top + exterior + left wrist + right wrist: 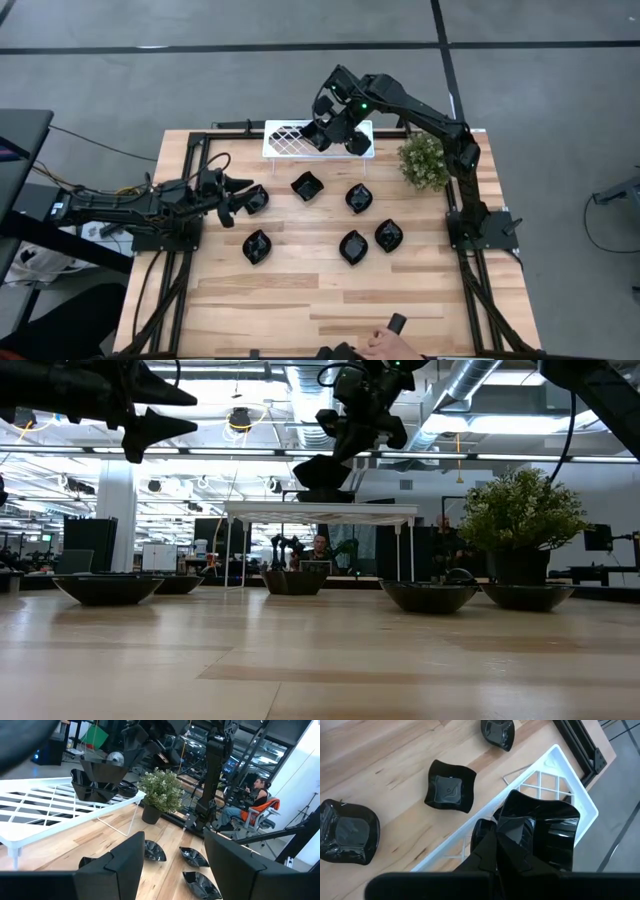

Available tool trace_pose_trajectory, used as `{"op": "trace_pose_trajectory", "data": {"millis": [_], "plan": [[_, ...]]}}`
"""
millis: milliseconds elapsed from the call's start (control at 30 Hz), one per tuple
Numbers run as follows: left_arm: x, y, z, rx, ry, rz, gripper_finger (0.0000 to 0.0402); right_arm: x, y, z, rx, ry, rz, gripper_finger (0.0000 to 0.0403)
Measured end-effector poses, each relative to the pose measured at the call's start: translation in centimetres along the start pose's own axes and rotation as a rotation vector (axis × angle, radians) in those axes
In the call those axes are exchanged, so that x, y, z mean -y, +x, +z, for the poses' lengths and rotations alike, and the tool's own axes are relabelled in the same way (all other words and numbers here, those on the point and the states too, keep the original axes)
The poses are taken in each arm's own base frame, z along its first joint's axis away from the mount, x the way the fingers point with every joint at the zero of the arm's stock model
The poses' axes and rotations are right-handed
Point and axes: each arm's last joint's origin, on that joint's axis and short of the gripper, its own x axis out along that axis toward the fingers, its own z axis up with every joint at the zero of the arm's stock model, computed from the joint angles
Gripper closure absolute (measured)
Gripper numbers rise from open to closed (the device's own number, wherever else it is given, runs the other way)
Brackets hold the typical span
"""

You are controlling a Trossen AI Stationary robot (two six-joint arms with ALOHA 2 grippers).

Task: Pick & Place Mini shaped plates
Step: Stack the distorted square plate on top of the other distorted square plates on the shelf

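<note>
Place step: right gripper clamps a mini plate, hanging just above the white tray at the table's far edge. Next: lower, release flat. Left gripper idles half open near the left edge; six plates remain on the table.

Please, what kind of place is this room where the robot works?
Probably a robotics lab in an open office hall. The low view shows exposed ceiling ducts and desks with monitors; the left wrist view shows a person seated at another workstation.
</note>
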Motion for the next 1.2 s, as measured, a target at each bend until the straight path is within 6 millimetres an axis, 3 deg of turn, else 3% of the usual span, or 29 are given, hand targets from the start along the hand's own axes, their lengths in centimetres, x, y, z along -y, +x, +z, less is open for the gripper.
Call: {"op": "trace_pose_trajectory", "data": {"millis": [667,1200], "plan": [[0.05,0.00,0.14,0.014,-0.005,-0.005,0.0192,0.10,-0.25,-0.68,-0.008,0.018,-0.005,0.0402],[0.07,0.00,0.22,0.021,-0.008,-0.007,0.0192,0.10,-0.25,-0.67,-0.007,0.018,-0.005,0.0368]]}}
